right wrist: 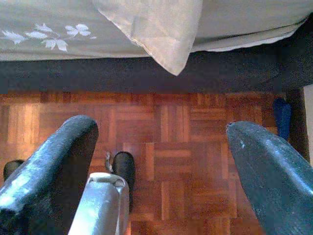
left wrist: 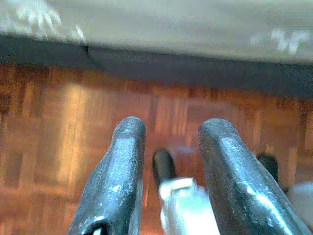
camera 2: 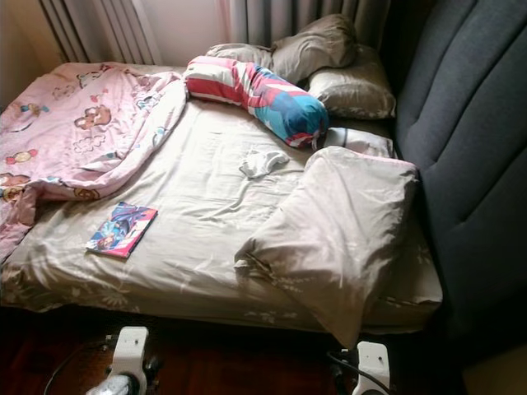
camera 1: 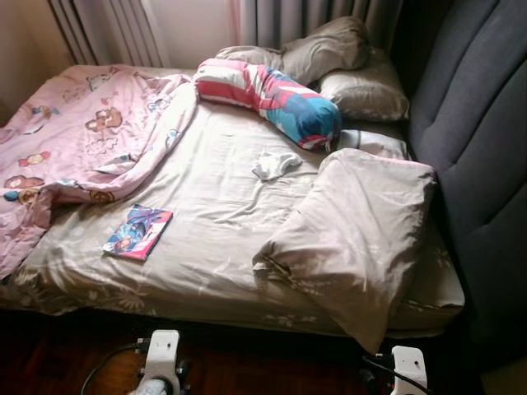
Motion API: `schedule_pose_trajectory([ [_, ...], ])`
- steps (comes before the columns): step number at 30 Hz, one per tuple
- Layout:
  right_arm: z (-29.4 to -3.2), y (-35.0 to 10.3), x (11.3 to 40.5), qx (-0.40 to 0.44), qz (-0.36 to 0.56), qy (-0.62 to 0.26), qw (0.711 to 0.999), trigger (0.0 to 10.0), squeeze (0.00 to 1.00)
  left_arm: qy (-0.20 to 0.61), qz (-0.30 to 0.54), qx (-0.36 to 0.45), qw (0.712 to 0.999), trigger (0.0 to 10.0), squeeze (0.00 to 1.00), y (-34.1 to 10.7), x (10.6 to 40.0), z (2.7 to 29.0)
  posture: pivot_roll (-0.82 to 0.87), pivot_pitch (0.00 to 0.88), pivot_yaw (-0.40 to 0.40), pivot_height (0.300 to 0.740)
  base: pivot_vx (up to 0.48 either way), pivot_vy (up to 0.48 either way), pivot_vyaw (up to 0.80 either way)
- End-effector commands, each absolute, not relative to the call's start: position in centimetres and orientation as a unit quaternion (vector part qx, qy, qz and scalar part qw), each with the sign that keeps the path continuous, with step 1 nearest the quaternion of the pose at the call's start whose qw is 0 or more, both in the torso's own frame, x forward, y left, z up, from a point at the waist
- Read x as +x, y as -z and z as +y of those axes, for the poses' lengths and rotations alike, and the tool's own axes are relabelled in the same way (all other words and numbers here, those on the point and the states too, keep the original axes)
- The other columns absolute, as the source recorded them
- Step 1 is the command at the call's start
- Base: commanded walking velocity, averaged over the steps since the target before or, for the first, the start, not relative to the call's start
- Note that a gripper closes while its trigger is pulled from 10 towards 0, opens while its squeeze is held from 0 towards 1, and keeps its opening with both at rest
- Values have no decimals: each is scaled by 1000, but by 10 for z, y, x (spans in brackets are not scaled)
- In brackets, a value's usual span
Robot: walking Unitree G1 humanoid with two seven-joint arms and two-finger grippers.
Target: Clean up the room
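Jaws of left gripper (left wrist: pixel 168 171) and right gripper (right wrist: pixel 161 161) both parted, empty, low over parquet floor (right wrist: pixel 195 147). Book (camera 1: pixel 138 232) and crumpled white cloth (camera 1: pixel 275 164) on bed (camera 1: pixel 206 271) — risk: overhanging beige pillow (camera 1: pixel 354 230) slips off if nudged.

Daylight enters through the grey pleated curtains (camera 1: pixel 272 20) at the far side, washing the crumpled beige bedsheet (camera 1: pixel 214 206) pale and slightly overexposed, while the dark padded headboard (camera 1: pixel 486 123) and the brown parquet floor (right wrist: pixel 195 147) under the bed edge sit in deep shadow; the left wrist view is blurred and soft, the right wrist view sharper
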State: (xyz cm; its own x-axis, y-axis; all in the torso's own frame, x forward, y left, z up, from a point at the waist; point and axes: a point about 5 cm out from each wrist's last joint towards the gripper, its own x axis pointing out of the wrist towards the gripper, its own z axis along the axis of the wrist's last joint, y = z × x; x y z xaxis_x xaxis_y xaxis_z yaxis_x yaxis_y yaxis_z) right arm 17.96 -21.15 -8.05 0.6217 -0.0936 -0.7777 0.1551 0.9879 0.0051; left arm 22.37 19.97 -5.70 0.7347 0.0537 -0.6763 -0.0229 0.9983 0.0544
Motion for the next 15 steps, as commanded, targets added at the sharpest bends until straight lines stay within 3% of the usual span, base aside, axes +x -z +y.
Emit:
schedule_pose_trajectory([
  [1, -208, 81, 181, 42, 429, 75, 899, 10000, 0, -21, 356, 17, 934, 10000, 0, 54, 228, 199, -45, 97, -14, 740, 0, 0, -531],
  [5, -204, 80, 183, 44, 428, 71, 900, 10000, 0, -16, 358, 20, 933, 10000, 0, 55, 228, 196, -52, 100, -12, 740, 0, 0, -788],
  [11, -201, 80, 185, 40, 425, 65, 902, 10000, 0, -16, 358, 20, 934, 10000, 0, 57, 224, 196, -50, 105, -13, 740, 0, 0, 0],
  [15, -201, 80, 186, 39, 425, 63, 902, 10000, 0, -18, 356, 17, 934, 10000, 0, 56, 224, 197, -43, 107, -14, 740, 265, 0, 0],
])
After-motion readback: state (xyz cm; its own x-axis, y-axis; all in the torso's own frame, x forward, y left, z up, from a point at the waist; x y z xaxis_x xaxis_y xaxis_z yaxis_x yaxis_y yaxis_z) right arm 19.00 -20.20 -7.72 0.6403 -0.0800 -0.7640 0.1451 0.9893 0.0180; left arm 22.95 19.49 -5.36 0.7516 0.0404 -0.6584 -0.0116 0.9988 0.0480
